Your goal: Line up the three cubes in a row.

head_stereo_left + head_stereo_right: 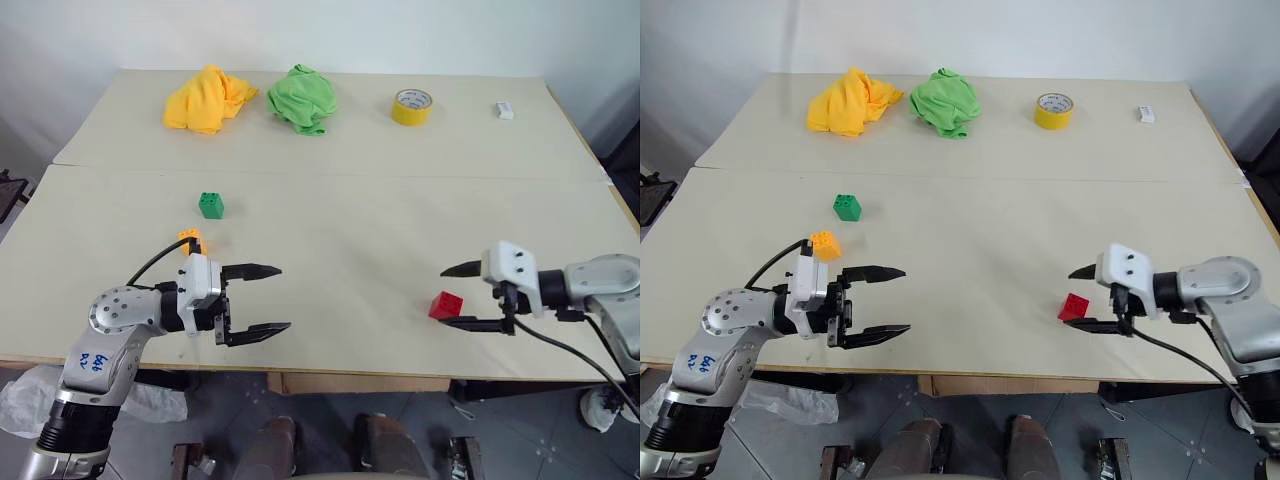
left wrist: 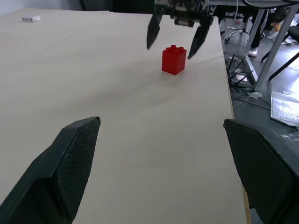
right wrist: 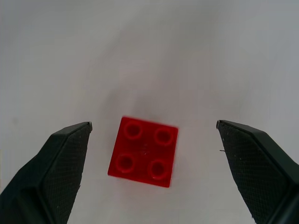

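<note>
Robotics laboratory. A plain pale counter (image 1: 400, 230) stands against a bare white wall (image 1: 300, 30); grey hard floor (image 2: 275, 100) beside it carries loose cables (image 2: 240, 74) and metal furniture legs (image 2: 278, 42), typical of a test workspace.

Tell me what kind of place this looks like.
Probably a lab or workshop: a plain work table against a bare wall, a yellow tape roll on it, and other desk legs and cables on the floor alongside.

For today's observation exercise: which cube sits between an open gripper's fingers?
The red cube, between the right gripper's fingers; the green and orange-yellow cubes don't.
</note>
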Available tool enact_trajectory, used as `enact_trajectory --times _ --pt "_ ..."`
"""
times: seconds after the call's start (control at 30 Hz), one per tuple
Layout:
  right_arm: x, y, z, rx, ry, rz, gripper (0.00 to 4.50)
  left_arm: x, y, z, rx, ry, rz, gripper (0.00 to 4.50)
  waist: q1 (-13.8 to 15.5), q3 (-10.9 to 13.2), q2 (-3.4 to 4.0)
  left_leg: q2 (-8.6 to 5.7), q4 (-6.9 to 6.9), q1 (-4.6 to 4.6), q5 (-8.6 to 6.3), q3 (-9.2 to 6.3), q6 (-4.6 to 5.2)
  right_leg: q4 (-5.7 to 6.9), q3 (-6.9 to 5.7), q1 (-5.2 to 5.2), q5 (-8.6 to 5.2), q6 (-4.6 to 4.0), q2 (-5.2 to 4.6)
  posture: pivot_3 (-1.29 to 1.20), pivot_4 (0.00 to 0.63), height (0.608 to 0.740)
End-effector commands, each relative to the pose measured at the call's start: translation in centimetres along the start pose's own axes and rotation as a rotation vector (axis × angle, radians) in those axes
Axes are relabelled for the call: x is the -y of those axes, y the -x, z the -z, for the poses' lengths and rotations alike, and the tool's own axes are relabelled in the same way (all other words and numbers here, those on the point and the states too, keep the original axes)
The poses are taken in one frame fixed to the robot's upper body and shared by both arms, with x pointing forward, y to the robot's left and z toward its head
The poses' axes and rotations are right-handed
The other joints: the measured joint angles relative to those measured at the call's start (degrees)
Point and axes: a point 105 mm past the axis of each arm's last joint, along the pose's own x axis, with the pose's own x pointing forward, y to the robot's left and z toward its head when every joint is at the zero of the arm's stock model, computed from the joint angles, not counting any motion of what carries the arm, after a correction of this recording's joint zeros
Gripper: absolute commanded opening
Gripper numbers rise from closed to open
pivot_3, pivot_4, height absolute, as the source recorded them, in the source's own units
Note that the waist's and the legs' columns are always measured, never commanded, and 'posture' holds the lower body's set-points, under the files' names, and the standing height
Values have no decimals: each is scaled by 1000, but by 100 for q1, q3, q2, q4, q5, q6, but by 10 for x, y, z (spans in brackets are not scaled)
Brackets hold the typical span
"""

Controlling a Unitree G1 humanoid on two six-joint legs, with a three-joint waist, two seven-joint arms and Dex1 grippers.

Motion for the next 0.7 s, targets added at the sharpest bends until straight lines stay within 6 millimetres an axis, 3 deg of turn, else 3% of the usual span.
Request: enact_trajectory --times 0.03,0.13,0.3,0.47,0.57,0.7 --pt "-3 1 1 -7 -15 -3 4108 0 1 -13 22 -49 -3 4500 -7 0 0 0 0 0 0 0 0 0 0 0 0 0 0 0 150 740" --pt "-1 0 -2 23 -15 25 3293 -3 2 -14 19 -57 -9 4500 -10 0 0 0 1 1 0 1 0 2 0 0 0 0 1 0 150 740" --pt "3 -1 -15 84 -8 40 1548 -8 5 -14 23 -60 -31 4500 -26 0 0 1 -1 3 1 1 -1 3 -1 -1 0 0 4 0 150 740" --pt "11 -11 -46 136 59 -54 1511 -11 19 1 7 -8 -112 4500 -77 0 0 1 0 4 1 3 -1 3 0 0 0 0 3 0 150 740" --pt "33 -36 -69 122 105 -103 1511 -9 28 15 -15 35 -164 4500 -212 1 -1 4 -4 10 2 6 -3 5 3 -1 0 0 7 0 150 740" --pt "52 -73 -93 119 118 -140 1511 -6 28 18 -22 36 -180 4500 -221 2 -4 10 -8 4 3 2 -8 11 -1 -11 -3 -7 11 0 150 740"
